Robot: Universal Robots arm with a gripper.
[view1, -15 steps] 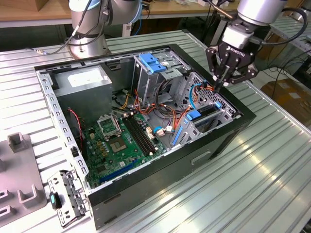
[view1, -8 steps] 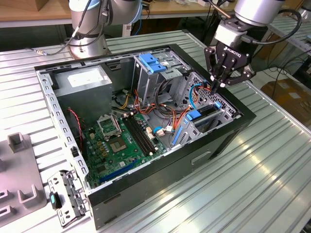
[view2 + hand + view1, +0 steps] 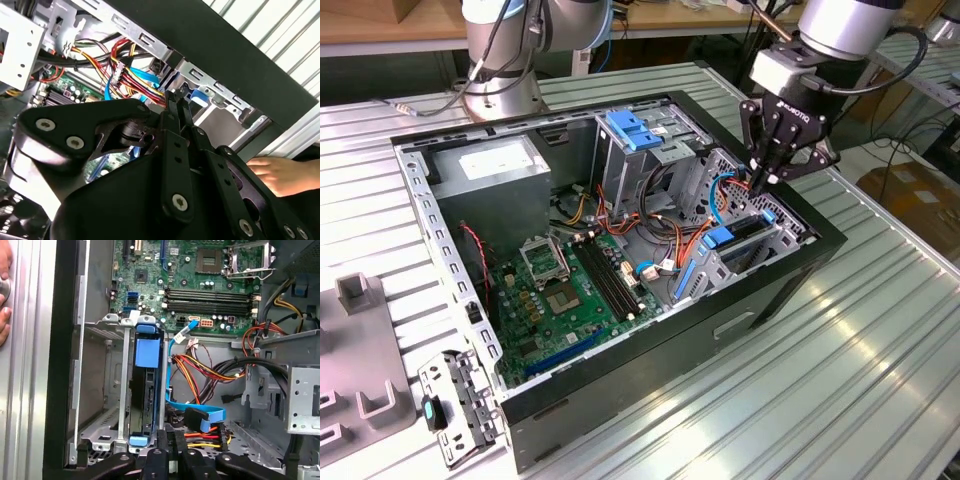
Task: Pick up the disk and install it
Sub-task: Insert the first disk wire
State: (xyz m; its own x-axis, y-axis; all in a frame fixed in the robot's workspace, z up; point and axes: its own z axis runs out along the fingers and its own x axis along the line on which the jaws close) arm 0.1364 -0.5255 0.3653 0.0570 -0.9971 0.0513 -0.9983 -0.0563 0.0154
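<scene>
The disk (image 3: 148,390) stands on edge in its blue carrier, seated in the metal drive cage (image 3: 107,390) against the case wall. In the exterior view the disk (image 3: 722,238) sits in the cage at the case's right end. My gripper (image 3: 761,183) hangs just above that cage, beside the disk's end, among the coloured cables. Its fingers (image 3: 175,102) are nearly closed, most likely with something thin between them. In the first wrist view the gripper (image 3: 169,436) is close to the carrier's lower blue tab and the blue data cable's plug (image 3: 200,417).
The open black case (image 3: 800,275) holds a green motherboard (image 3: 560,290), a grey power-supply box (image 3: 500,165) and a tall bay with a light-blue bracket (image 3: 635,130). Loose wire bundles (image 3: 215,370) lie beside the cage. A person's hand (image 3: 280,172) rests outside the case wall. Grey fixtures (image 3: 360,380) stand at the exterior view's left.
</scene>
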